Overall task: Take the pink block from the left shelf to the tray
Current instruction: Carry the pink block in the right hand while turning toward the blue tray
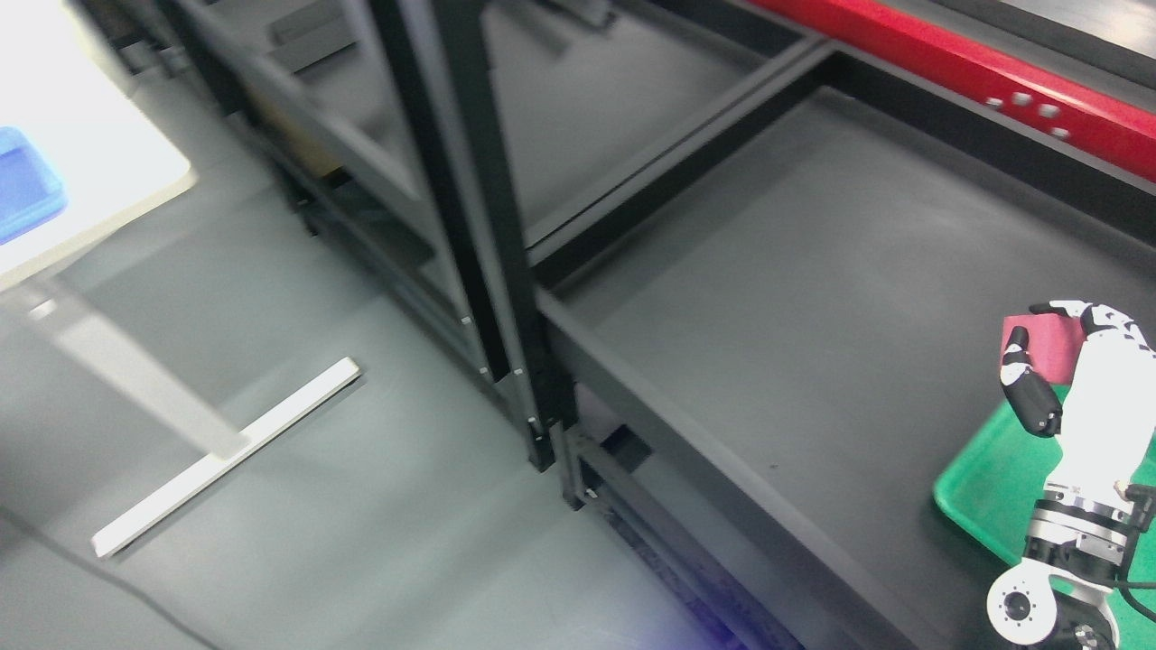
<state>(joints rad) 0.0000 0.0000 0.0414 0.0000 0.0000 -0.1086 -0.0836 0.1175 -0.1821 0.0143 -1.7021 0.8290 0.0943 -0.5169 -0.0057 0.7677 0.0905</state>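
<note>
My right hand [1052, 348] rises from the lower right corner, white with black fingers. It is shut on the pink block [1048, 348], thumb on the block's left side and fingers [1097, 318] curled over its top. The hand holds the block just above the far left corner of the green tray [989, 478], which lies on the dark shelf deck [795, 298] at the right edge. The tray's right part is cut off by the picture edge. My left arm is out of view.
A black upright post [492, 262] of the shelf frame stands left of the deck. A red bar [975, 63] runs along the back. A white table [81, 144] with a blue bin [23, 190] stands at far left, over grey floor.
</note>
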